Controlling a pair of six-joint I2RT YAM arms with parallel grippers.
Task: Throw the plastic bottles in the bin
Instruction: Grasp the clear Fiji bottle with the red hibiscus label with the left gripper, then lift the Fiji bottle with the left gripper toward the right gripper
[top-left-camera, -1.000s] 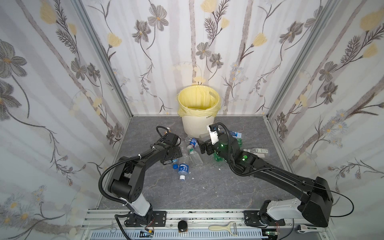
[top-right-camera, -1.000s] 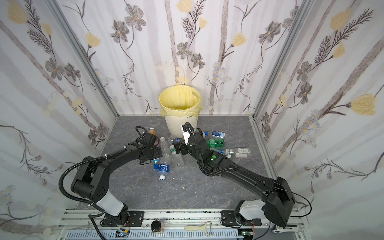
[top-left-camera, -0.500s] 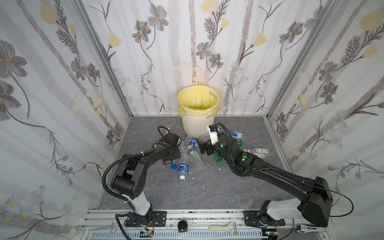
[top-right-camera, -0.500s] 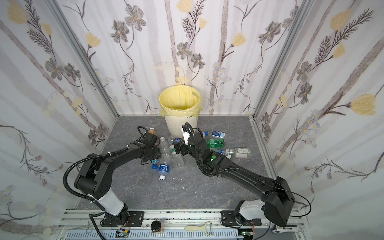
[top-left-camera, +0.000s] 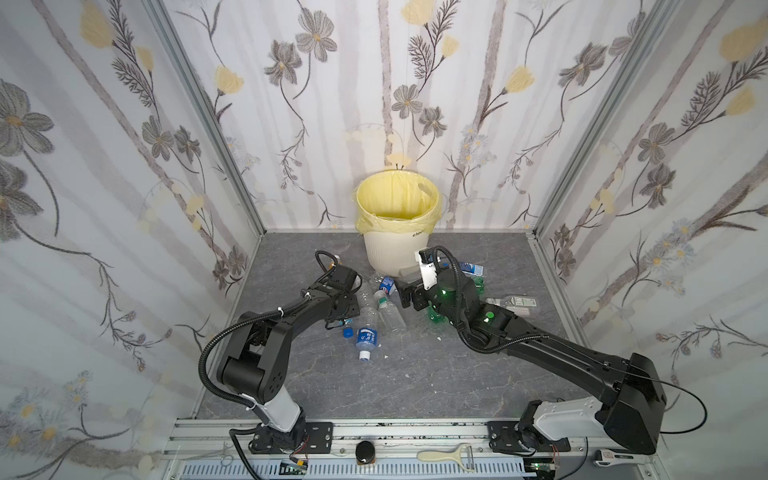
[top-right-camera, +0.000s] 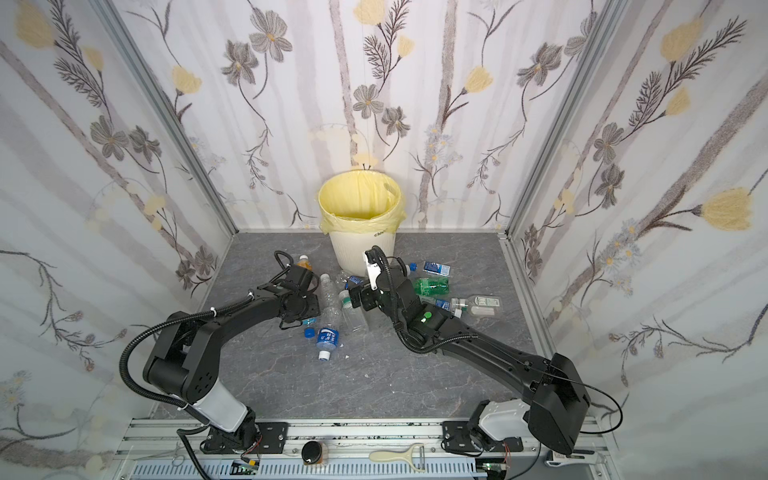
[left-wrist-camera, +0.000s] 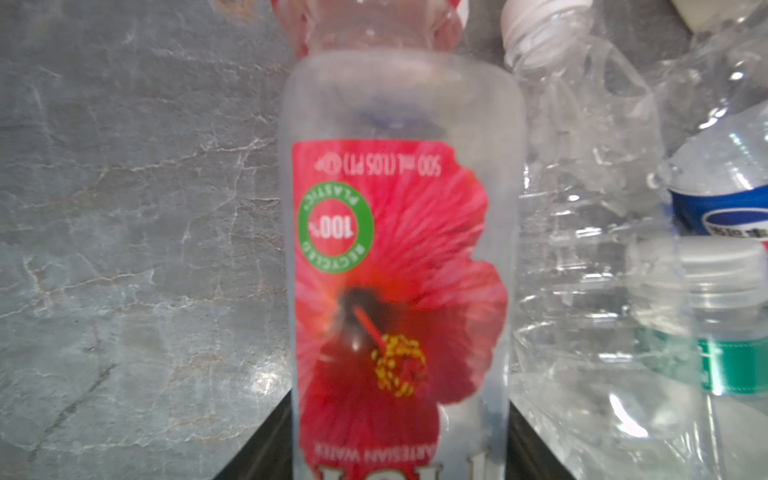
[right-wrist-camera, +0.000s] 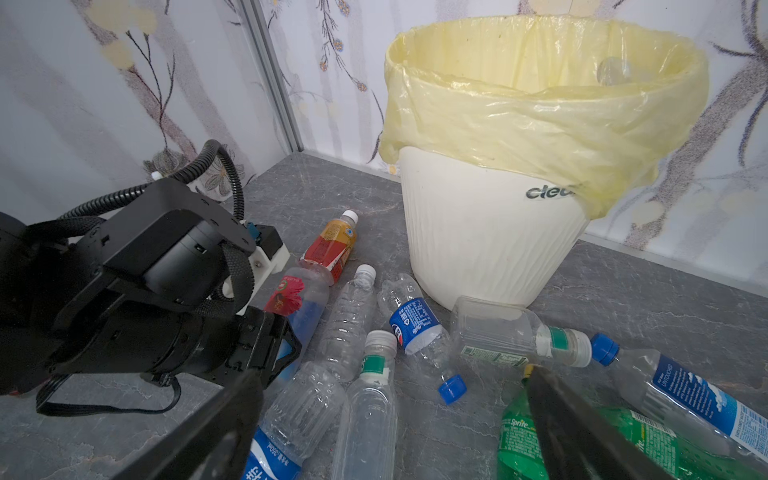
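Flower-label bottle (left-wrist-camera: 399, 257) between left gripper (left-wrist-camera: 399, 424) jaws

The grey marbled floor (top-left-camera: 374, 386) was enclosed at nine, twelve and three o'clock by floral-papered walls (top-left-camera: 332, 124) joined by aluminium posts (top-left-camera: 205, 112).

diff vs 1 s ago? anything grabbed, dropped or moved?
The left gripper closed in on the flower-label bottle. Its fingers now sit against both sides of the bottle, which still lies flat and has not been lifted. The left arm barely shifted otherwise. Unchanged: the right gripper stays open over the pile, and the bin and the other bottles are where they were.
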